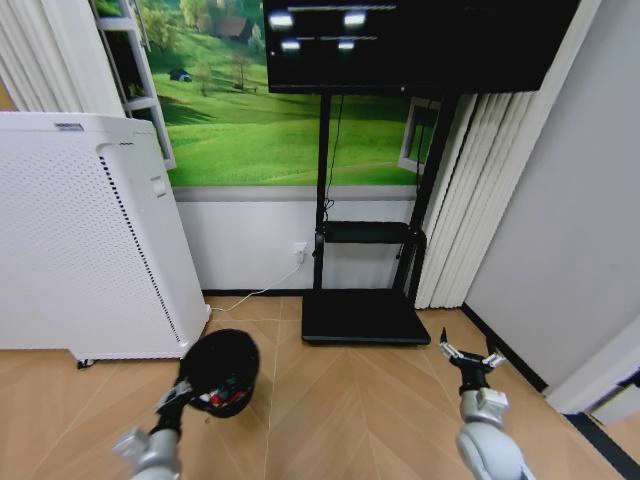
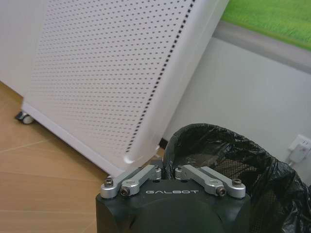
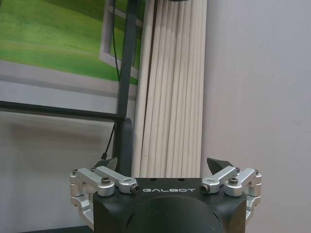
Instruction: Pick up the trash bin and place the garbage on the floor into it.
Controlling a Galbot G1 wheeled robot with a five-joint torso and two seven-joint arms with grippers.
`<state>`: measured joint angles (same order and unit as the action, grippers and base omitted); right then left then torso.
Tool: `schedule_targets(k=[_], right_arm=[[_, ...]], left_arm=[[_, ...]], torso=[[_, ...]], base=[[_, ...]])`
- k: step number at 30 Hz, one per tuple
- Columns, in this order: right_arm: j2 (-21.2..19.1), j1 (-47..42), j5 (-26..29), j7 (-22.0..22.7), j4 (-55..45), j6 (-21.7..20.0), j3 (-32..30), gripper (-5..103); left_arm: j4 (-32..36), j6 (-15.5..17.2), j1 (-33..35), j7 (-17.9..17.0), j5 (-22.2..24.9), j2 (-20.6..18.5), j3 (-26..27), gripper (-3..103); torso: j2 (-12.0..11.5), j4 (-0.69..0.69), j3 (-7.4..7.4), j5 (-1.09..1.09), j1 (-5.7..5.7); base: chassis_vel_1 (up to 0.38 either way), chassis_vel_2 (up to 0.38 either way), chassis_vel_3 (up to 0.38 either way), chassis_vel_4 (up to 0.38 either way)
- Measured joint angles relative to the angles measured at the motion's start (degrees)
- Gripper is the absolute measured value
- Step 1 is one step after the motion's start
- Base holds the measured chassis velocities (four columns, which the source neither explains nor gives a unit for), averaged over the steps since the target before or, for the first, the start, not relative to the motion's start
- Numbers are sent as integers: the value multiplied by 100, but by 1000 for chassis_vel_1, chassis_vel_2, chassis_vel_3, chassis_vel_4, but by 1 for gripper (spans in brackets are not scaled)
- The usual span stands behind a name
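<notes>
Round mesh trash bin [image 1: 222, 370], bag-lined.

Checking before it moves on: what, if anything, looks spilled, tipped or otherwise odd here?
Nothing spilled. The trash bin is held off the floor, shut in the left gripper at its rim, red-and-white garbage inside. The right gripper is open and empty.
</notes>
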<state>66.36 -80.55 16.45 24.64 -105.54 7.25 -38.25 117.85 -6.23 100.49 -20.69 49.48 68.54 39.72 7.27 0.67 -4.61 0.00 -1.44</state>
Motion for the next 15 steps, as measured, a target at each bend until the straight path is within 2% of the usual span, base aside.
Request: schedule_targets(k=[1, 2, 3, 6, 7, 11, 12, 14, 15], right_arm=[[0, 22, 39, 13, 15, -29, 5, 100], [9, 68, 137, 39, 63, -107, 39, 100], [9, 68, 137, 39, 63, -107, 39, 100], [39, 82, 254, 64, 127, -173, 73, 100], [39, 82, 254, 64, 127, -173, 73, 100], [21, 89, 435, 65, 241, -204, -5, 100], [21, 89, 435, 65, 241, -204, -5, 100], [3, 94, 520, 65, 305, -232, -80, 100], [3, 94, 520, 65, 305, -232, -80, 100]], left_arm=[[13, 36, 126, 127, -30, 47, 137, 7], [-10, 103, 468, 719, -172, 166, 572, 7], [-10, 103, 468, 719, -172, 166, 572, 7], [-135, 161, 903, 1559, -223, 196, 1102, 7], [-135, 161, 903, 1559, -223, 196, 1102, 7], [-137, 160, 1337, 2116, -63, 301, 1573, 7], [-137, 160, 1337, 2116, -63, 301, 1573, 7], [-177, 130, 1603, 2410, 48, 401, 1787, 7], [-177, 130, 1603, 2410, 48, 401, 1787, 7]], torso=[[0, -1, 0, 0, 0], [0, -2, 0, 0, 0], [0, -2, 0, 0, 0], [0, 0, 0, -1, 0], [0, 0, 0, -1, 0], [0, 2, 0, 0, 0], [0, 2, 0, 0, 0], [0, 2, 0, 0, 0], [0, 2, 0, 0, 0]], base=[[0, 0, 0, 0], [0, 0, 0, 0], [0, 0, 0, 0], [0, 0, 0, 0], [0, 0, 0, 0], [0, 0, 0, 0], [0, 0, 0, 0], [0, 0, 0, 0], [0, 0, 0, 0]])
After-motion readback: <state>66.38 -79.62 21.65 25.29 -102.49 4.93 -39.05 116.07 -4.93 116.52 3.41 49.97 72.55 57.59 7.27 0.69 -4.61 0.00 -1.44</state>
